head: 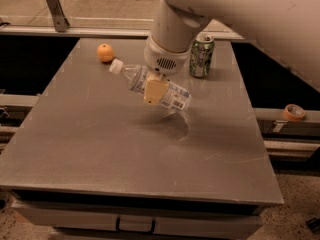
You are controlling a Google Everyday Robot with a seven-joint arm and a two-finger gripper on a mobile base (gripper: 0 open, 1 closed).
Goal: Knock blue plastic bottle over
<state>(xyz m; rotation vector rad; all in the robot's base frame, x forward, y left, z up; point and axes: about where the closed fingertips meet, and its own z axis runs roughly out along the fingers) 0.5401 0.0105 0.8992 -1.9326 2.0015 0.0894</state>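
The blue plastic bottle is clear, with a white cap and a blue-and-white label. It is tipped almost flat, cap toward the upper left, and hangs just above the grey table with its shadow beneath it. My gripper comes down from the white arm at the top of the view. It is shut around the bottle's middle, and one tan finger shows in front of the bottle.
A green-patterned metal can stands upright just behind and to the right of the bottle. An orange lies at the back left. A roll of tape sits on a rail right of the table.
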